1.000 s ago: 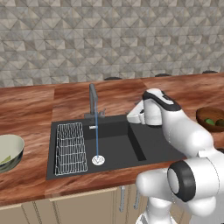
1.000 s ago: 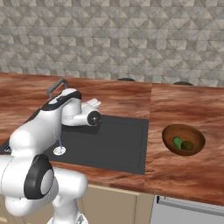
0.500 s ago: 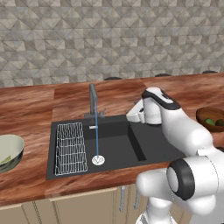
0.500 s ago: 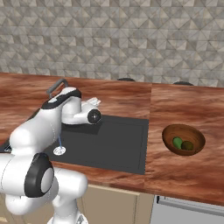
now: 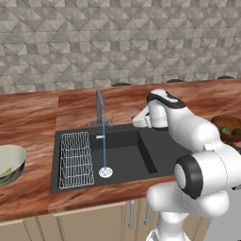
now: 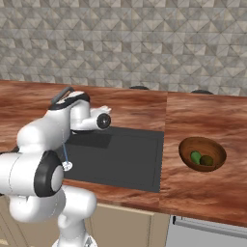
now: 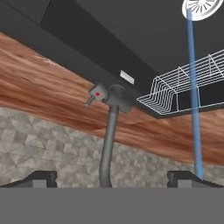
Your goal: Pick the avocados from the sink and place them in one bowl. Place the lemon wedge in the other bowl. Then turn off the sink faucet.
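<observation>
Water still runs from the sink faucet [image 5: 100,106], a thin blue stream falling to the drain [image 5: 105,172]. My gripper [image 5: 137,121] hovers over the sink [image 5: 141,155], just right of the faucet and level with its base, pointing at it. The rolled hand view shows the faucet [image 7: 109,140] and its small side lever [image 7: 97,94] straight ahead. My gripper [image 7: 111,178] is open there, its fingertips [image 7: 41,177] wide apart and nothing between them. Both avocados, green [image 6: 195,157] and dark [image 6: 207,160], lie in the brown wooden bowl [image 6: 214,147]. The pale bowl [image 5: 19,157] holds something yellowish, too small to name.
A white wire rack [image 5: 75,159] fills the sink's left side. The wooden bowl [image 5: 221,122] stands on the counter right of the sink, well clear of my arm. A patterned tile wall rises behind the counter.
The hand has crept slightly up and toward the faucet. Its jaws have stayed wide open, and the water keeps running.
</observation>
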Tool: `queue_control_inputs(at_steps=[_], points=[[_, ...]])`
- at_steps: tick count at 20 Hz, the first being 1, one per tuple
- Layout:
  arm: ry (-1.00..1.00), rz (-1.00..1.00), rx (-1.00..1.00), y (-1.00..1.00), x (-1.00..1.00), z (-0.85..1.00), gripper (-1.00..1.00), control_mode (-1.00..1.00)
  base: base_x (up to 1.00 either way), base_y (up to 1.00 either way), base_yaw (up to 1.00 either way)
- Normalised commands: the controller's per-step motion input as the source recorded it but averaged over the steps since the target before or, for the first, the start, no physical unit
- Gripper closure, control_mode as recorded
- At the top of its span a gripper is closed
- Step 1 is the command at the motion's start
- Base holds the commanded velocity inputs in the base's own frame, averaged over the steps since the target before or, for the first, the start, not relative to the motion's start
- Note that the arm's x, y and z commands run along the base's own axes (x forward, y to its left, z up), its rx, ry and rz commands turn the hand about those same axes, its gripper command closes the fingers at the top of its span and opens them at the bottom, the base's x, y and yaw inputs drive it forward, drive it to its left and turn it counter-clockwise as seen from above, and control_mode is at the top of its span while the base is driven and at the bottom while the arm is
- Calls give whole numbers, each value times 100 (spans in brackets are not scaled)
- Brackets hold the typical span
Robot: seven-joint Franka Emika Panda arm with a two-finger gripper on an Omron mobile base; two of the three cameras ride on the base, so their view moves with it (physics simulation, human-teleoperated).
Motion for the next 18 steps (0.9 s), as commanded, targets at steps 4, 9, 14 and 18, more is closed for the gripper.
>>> queue_control_inputs(at_steps=[4, 9, 14, 18], points=[[2, 1, 0, 0, 23, -23, -100, -100, 0, 0, 0], [1, 1, 0, 0, 21, -34, -100, -100, 0, 0, 0], [0, 0, 0, 7, 17, -27, -100, -100, 0, 0, 0], [0, 0, 0, 11, 13, -11, -100, -100, 0, 0, 0]])
